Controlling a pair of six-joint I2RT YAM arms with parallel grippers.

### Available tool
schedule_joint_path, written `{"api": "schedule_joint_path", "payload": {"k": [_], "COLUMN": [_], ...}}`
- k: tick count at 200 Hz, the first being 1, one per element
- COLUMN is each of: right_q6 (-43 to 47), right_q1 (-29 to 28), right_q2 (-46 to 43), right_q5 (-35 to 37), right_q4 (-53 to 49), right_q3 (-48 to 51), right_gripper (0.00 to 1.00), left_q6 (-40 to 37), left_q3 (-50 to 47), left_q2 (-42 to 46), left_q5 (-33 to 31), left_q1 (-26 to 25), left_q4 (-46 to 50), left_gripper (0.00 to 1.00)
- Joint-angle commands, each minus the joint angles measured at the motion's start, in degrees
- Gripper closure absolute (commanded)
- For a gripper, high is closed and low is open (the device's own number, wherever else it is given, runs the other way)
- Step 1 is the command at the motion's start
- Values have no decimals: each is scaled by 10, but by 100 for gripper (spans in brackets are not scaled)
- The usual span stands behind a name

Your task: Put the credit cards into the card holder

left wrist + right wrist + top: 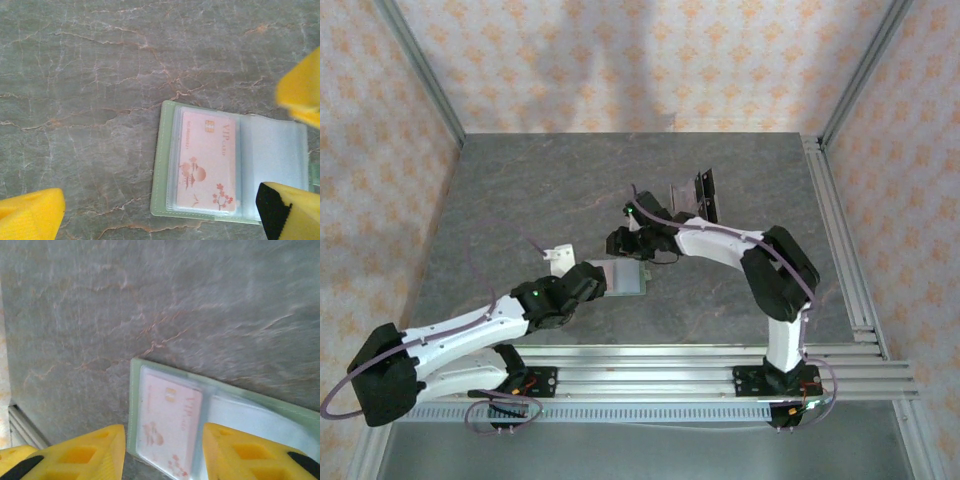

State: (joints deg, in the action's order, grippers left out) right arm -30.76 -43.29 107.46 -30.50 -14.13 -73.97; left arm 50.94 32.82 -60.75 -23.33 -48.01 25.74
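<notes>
The left gripper (159, 219) has its fingers far apart, low over the desk (90, 75); the right gripper (164, 454) also has its fingers apart, with nothing clamped, just above the left page of the card holder (272, 155); the card holder lies open and flat on the desk, between both grippers; a pink card (207, 160) sits inside its clear pocket; a grey and black object stands farther back, well apart from it.

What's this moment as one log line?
card holder: lying open | VIP card: sleeved inside | left tool: open | right tool: open, above holder
</notes>
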Motion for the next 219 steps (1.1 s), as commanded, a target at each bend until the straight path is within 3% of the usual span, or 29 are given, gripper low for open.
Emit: {"api": "schedule_joint_path", "payload": {"k": [1,94,219], "right_q6": [52,53,43], "right_q1": [6,7,5], "right_q2": [-16,4,38], "right_q5": [50,29,-4], "right_q4": [-66,-35,-13], "right_q3": [15,53,56], "right_gripper": [55,55,55], "left_q6": [-7,-18,-19], "left_q3": [11,45,46], "left_q2": [-21,-90,-100], "left_q5": [-10,-1,2], "left_q1": [0,0,-1], "left_q4": [2,-10,-16], "left_gripper": [0,0,0]}}
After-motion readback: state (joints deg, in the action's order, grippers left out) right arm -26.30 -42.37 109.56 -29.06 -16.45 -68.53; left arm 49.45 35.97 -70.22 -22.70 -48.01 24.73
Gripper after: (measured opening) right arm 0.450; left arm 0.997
